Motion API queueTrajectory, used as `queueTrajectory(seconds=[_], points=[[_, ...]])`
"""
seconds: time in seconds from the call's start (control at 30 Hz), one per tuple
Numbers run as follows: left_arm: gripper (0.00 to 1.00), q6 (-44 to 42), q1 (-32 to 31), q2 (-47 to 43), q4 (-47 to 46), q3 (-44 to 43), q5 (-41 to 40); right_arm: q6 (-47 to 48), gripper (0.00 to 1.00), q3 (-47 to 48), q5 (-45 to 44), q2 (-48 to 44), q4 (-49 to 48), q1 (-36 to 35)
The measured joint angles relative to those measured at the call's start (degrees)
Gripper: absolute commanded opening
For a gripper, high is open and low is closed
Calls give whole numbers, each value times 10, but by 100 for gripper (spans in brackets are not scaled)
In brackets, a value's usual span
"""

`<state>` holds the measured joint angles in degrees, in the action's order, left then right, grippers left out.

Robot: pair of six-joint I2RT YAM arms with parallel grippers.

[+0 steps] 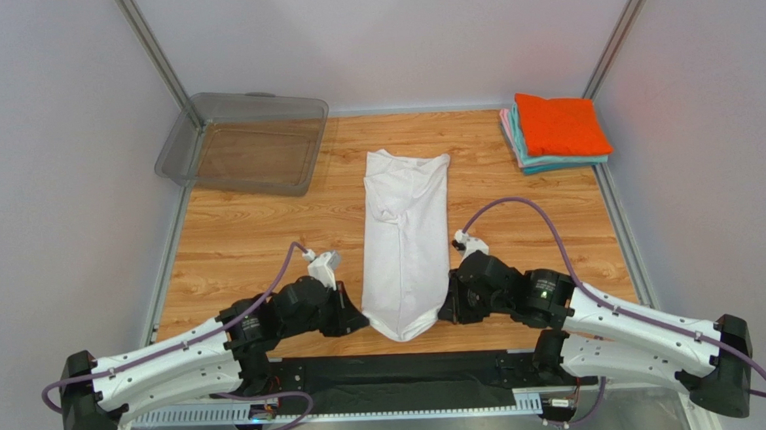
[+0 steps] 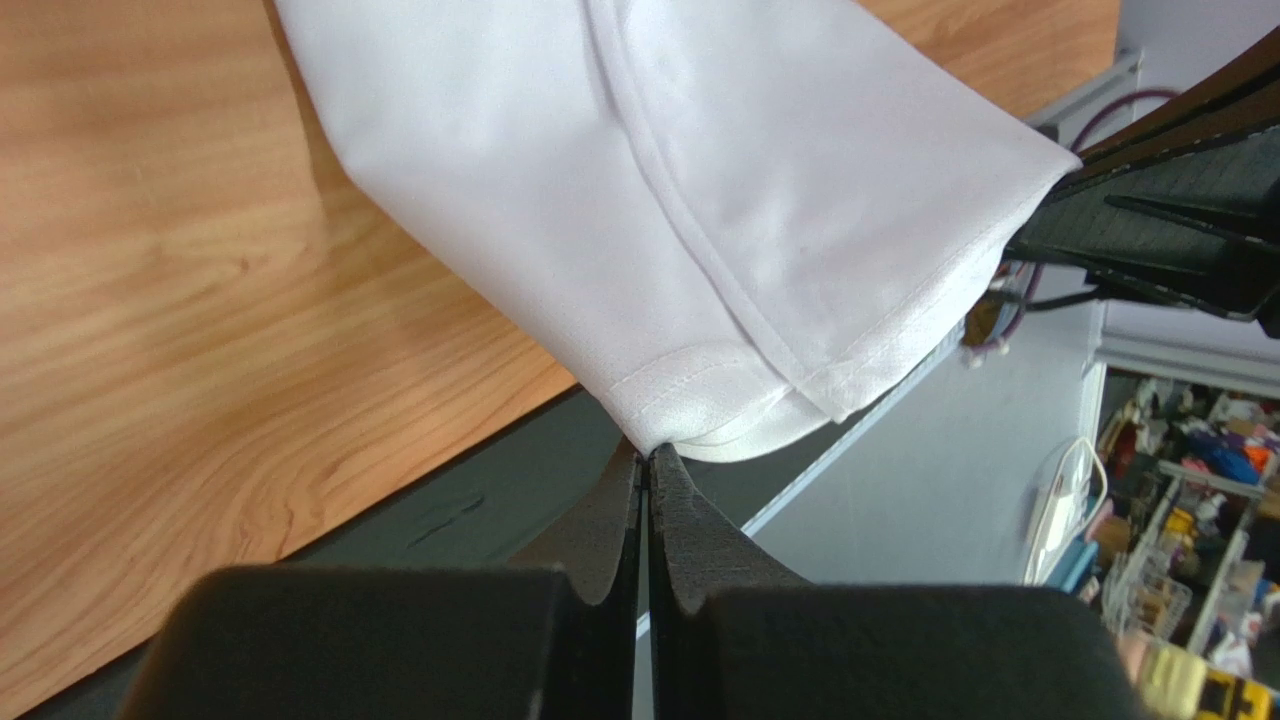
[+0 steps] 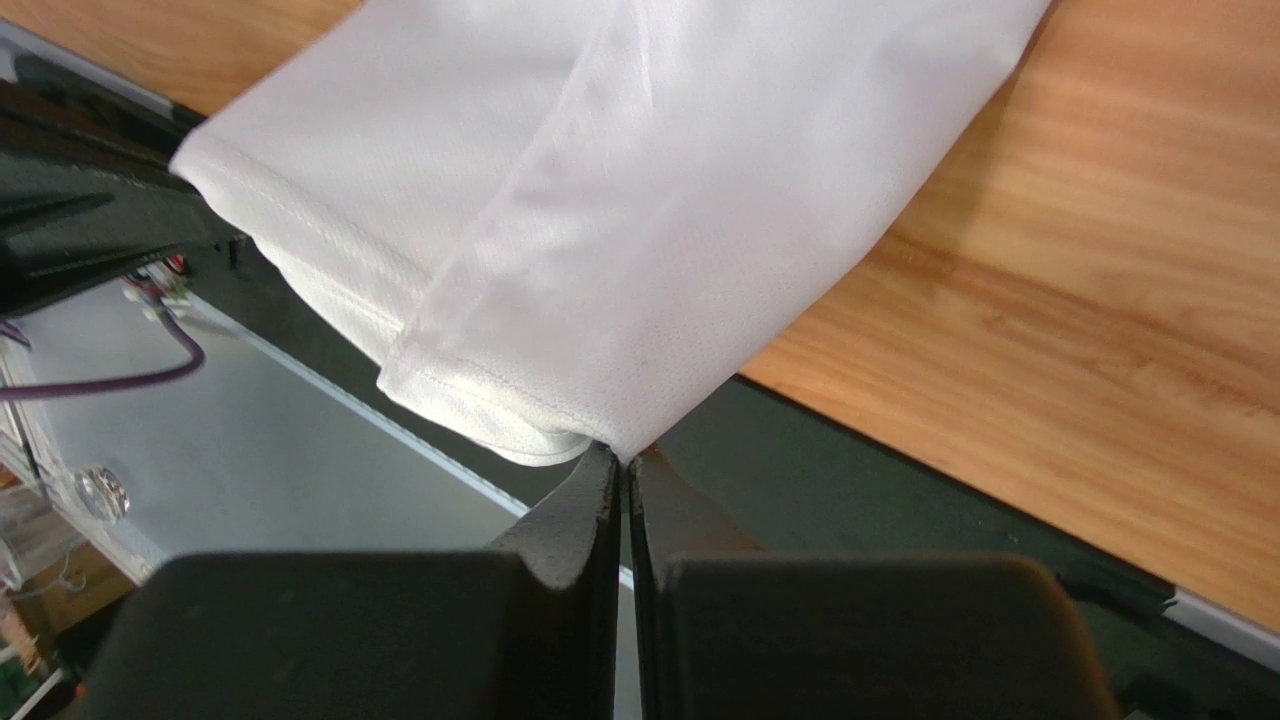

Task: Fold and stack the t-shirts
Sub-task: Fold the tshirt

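White shirt [image 1: 405, 243] is mid-surface, already folded into a long strip running 12 to 6 o'clock, collar end at 12, hem at 6. The hem stops just short of the near edge of the surface [image 1: 251, 251].

Left hand [image 1: 351, 322]: fingers pressed together, hem's left corner pinched at the very tips. Right hand [image 1: 449, 310]: same on the right corner, no gap visible between fingers. Both are thin tip grips, so probably easy to lose.

My read on why: one hand per hem corner keeps the hem square and taut, set up to carry it toward 12 for the cross fold. Strip looks about half done, with the cross fold and stacking left.

Room:
- 12 o'clock lane over the strip is open, only cloth there.
- Bare wood at 3 and 9 beside the strip, so the arms have swing space.
- Stack [image 1: 559, 124] at 1–2 o'clock, far right corner, well apart from the strip: orange on top, teal then pink under. It sits near the right rail, so tight approach there.
- Bin [image 1: 245, 144] at 10–11, overhanging the far left corner, well apart from the shirt.
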<state>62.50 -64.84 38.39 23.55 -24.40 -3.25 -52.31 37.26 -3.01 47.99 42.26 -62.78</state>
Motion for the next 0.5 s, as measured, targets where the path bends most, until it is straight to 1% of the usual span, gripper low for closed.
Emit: queueTrajectory(seconds=[0.23, 0.5], points=[[0, -84, 87, 99, 2, -92, -4, 90, 0, 76, -10, 35, 14, 102], [0, -163, 169, 186, -13, -168, 16, 171, 0, 132, -1, 86, 14, 184]])
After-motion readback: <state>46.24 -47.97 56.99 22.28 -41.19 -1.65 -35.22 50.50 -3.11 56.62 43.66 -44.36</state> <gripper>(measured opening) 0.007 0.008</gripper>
